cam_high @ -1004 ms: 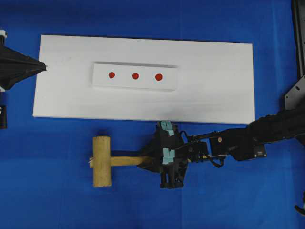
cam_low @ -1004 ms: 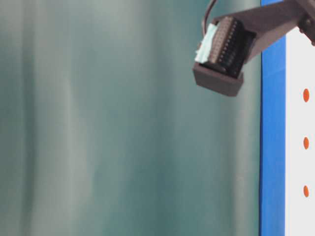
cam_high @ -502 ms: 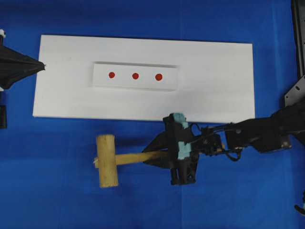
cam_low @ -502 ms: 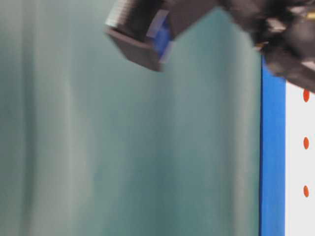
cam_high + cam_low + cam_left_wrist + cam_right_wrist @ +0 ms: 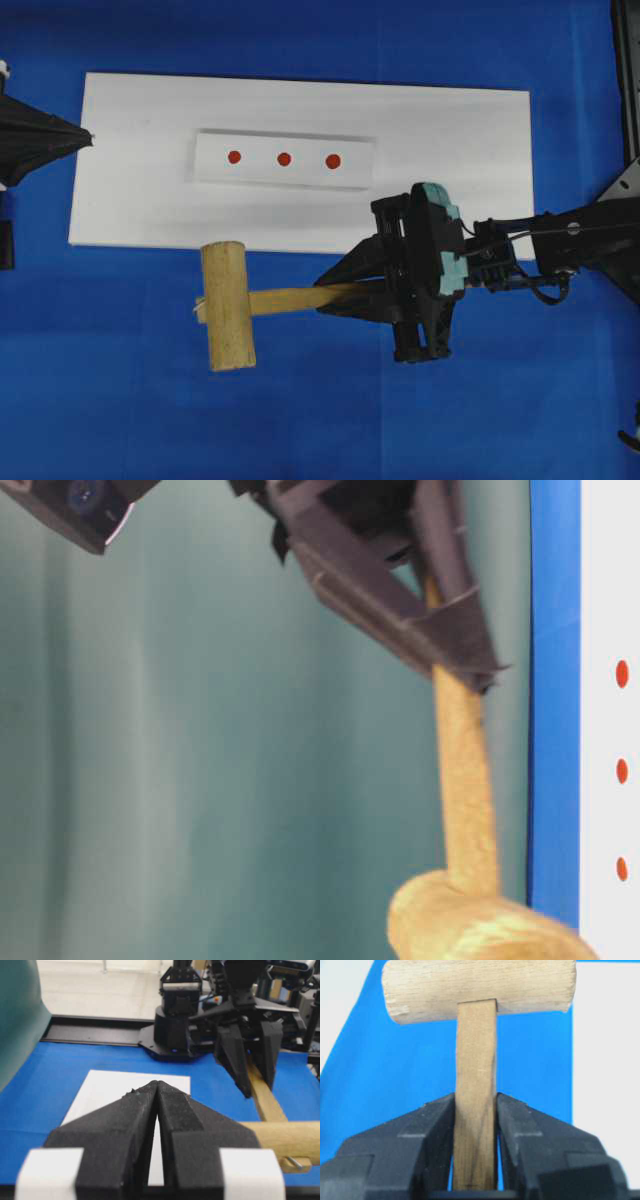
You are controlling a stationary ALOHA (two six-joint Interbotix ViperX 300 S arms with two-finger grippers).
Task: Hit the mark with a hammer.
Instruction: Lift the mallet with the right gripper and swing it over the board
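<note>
Between the right claw (image 5: 475, 1160) fingers sits the hammer (image 5: 228, 305) handle (butt hidden); left claw (image 5: 158, 1110) closed.

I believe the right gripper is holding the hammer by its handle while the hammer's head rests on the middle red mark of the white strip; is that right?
Not quite. The right gripper does clamp the hammer by its handle, but the head is not on the middle red mark. The overhead view shows it at the near edge of the white board, well short of the white strip.
</note>
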